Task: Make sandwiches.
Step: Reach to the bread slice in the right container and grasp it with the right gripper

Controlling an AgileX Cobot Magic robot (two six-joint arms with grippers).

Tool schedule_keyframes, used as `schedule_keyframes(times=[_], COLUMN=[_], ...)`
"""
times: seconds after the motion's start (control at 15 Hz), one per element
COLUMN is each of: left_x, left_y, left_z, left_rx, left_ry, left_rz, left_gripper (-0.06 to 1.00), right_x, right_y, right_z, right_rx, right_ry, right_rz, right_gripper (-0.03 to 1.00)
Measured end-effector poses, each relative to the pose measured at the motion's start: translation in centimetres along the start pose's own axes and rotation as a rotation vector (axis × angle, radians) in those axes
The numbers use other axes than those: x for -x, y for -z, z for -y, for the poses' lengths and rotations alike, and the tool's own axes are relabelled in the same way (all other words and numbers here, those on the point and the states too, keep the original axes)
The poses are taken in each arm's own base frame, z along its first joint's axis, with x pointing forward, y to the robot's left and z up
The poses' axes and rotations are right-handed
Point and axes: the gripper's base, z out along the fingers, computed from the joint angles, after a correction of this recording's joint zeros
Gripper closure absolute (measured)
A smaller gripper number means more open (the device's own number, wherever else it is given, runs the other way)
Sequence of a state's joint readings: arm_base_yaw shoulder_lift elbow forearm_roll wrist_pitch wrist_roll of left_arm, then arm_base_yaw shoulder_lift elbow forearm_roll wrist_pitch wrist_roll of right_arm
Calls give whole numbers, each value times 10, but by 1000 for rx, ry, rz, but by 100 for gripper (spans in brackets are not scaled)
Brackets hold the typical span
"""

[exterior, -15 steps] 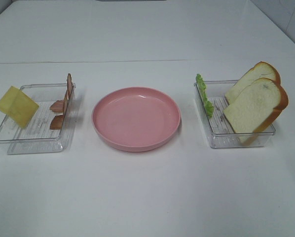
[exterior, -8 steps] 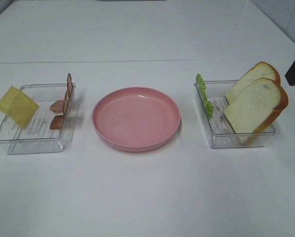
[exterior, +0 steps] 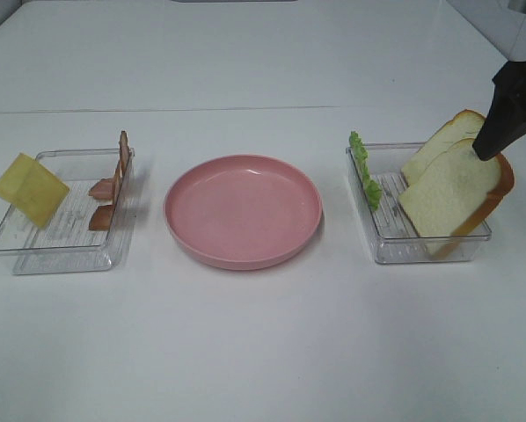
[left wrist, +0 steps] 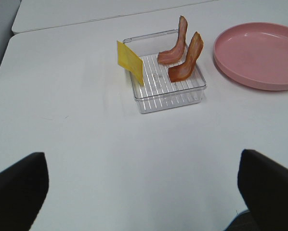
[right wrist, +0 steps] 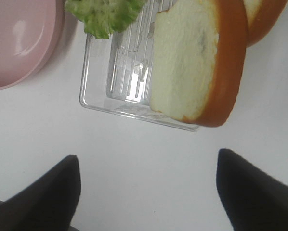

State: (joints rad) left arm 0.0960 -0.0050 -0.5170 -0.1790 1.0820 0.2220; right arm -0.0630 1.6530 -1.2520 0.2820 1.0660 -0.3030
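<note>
No sandwiches are in view; the ingredients lie apart. Two white bread slices lean upright in the clear right tray, with green lettuce at its left wall. The clear left tray holds a yellow cheese square and bacon strips. My right gripper hovers open at the top of the near bread slice, holding nothing. Its wrist view shows the near slice and lettuce ahead of the gripper. My left gripper is open, well short of the cheese and bacon.
A round pink plate sits between the two trays, with nothing on it. The white table has a seam line behind the trays. The plate also appears in the left wrist view.
My right gripper has come in from the right edge and now hangs above the bread slices. Trays, plate and food have not moved.
</note>
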Motion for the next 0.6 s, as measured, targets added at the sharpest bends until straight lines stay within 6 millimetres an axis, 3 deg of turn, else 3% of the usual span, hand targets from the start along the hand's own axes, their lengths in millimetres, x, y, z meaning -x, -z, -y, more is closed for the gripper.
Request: schedule_keyframes(times=[0.2, 0.6], left_x=[0, 0], left_y=[0, 0], left_z=[0, 0], left_rx=[0, 0], left_ry=[0, 0], left_rz=[0, 0], left_gripper=[-5, -5], right_x=[16, 27], right_y=[-18, -51], right_z=[10, 25], right_rx=[-13, -54], right_ry=[-4, -41], right_rz=[-41, -78], right_gripper=[21, 21])
